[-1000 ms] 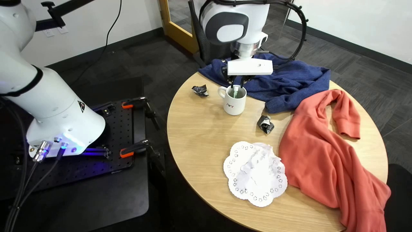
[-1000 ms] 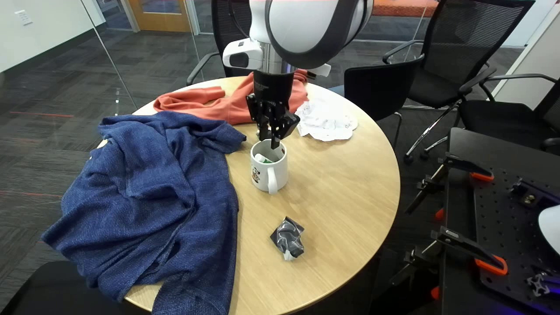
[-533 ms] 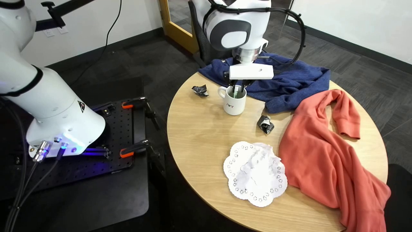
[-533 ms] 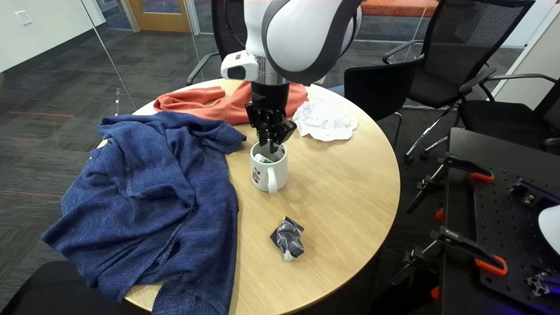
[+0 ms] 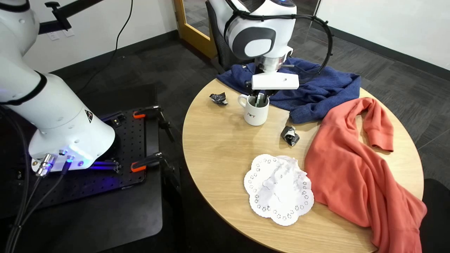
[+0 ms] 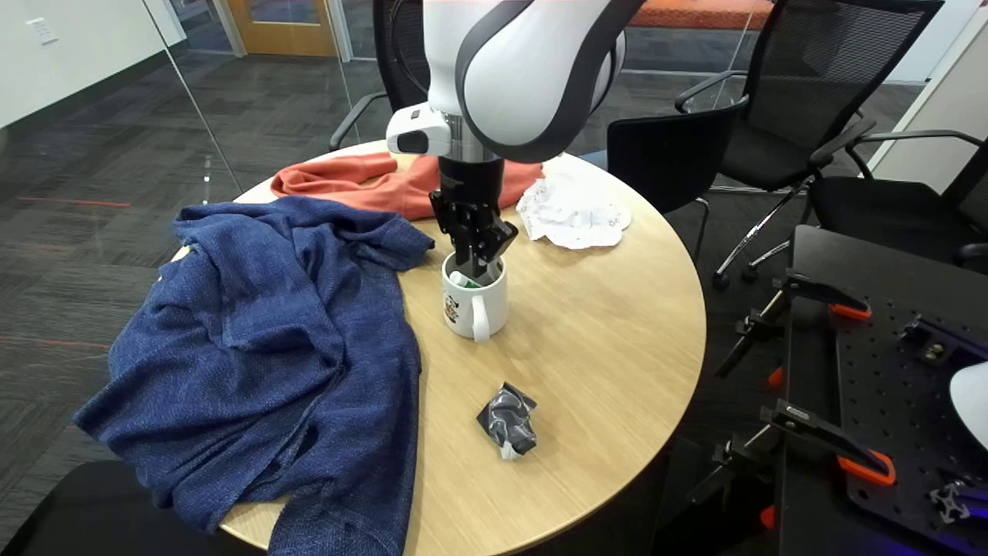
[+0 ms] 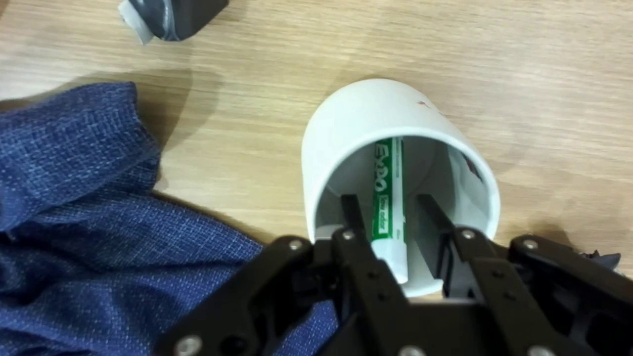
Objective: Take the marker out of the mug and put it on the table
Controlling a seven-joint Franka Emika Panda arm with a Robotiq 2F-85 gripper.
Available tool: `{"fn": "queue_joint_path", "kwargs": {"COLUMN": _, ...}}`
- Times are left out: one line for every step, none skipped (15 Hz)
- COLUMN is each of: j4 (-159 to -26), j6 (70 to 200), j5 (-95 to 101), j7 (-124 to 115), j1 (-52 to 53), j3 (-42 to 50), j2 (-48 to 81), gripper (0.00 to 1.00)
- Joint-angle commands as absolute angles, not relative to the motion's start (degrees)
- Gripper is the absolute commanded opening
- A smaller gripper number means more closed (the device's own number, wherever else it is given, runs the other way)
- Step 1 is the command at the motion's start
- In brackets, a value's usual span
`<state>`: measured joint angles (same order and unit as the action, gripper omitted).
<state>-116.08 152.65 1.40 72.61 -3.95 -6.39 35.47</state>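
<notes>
The white mug [image 5: 255,115] stands upright on the light wooden table [image 5: 214,147]; it also shows in an exterior view [image 6: 498,305] and in the wrist view [image 7: 376,106]. The green marker [image 7: 382,173] with a white end leans inside the mug, that end up near the rim; it shows in both exterior views [image 5: 258,100] [image 6: 465,280]. My gripper [image 7: 388,200] is open, pointing down, with its fingertips inside the mug's mouth. One finger stands on each side of the marker, with gaps visible between. The marker's lower end is partly hidden in the mug.
A blue cloth [image 6: 270,340] lies beside the mug. An orange garment [image 5: 355,168] and a white doily [image 5: 277,189] lie farther along the table. Crumpled dark wrappers [image 5: 218,98] [image 5: 290,135] lie on either side of the mug.
My gripper has moved down, and its fingertips have gone from around the mug's rim to inside its mouth. The mug and marker have not visibly moved.
</notes>
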Motion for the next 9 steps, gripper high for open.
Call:
{"fn": "queue_joint_path", "kwargs": {"j4": -114.44, "j6": 152.38, "j5": 2.78, "j7": 70.47, "j1": -4.28, "j3": -7.03, "j2": 36.68, "gripper": 0.35}}
{"fn": "queue_joint_path", "kwargs": {"j4": -114.31, "j6": 152.28, "j5": 2.73, "j7": 70.53, "j1": -4.32, "j3": -7.17, "j2": 36.88, "gripper": 0.36}}
{"fn": "queue_joint_path", "kwargs": {"j4": -114.21, "j6": 152.21, "j5": 2.7, "j7": 70.55, "j1": -4.33, "j3": -7.27, "j2": 37.05, "gripper": 0.36}}
{"fn": "queue_joint_path", "kwargs": {"j4": -114.08, "j6": 152.04, "j5": 2.57, "j7": 70.69, "j1": -4.45, "j3": -7.5, "j2": 37.24, "gripper": 0.36}}
{"fn": "queue_joint_path", "kwargs": {"j4": -113.92, "j6": 152.03, "j5": 2.54, "j7": 70.71, "j1": -4.47, "j3": -7.62, "j2": 37.45, "gripper": 0.37}}
{"fn": "queue_joint_path", "kwargs": {"j4": -113.77, "j6": 151.98, "j5": 2.41, "j7": 70.76, "j1": -4.56, "j3": -7.83, "j2": 37.65, "gripper": 0.37}}
{"fn": "queue_joint_path", "kwargs": {"j4": -113.61, "j6": 151.92, "j5": 2.24, "j7": 70.85, "j1": -4.68, "j3": -8.07, "j2": 37.84, "gripper": 0.37}}
{"fn": "queue_joint_path", "kwargs": {"j4": -113.41, "j6": 151.87, "j5": 2.13, "j7": 70.84, "j1": -4.72, "j3": -8.24, "j2": 38.04, "gripper": 0.35}}
{"fn": "queue_joint_path", "kwargs": {"j4": -113.27, "j6": 151.85, "j5": 2.07, "j7": 70.81, "j1": -4.73, "j3": -8.37, "j2": 38.21, "gripper": 0.28}}
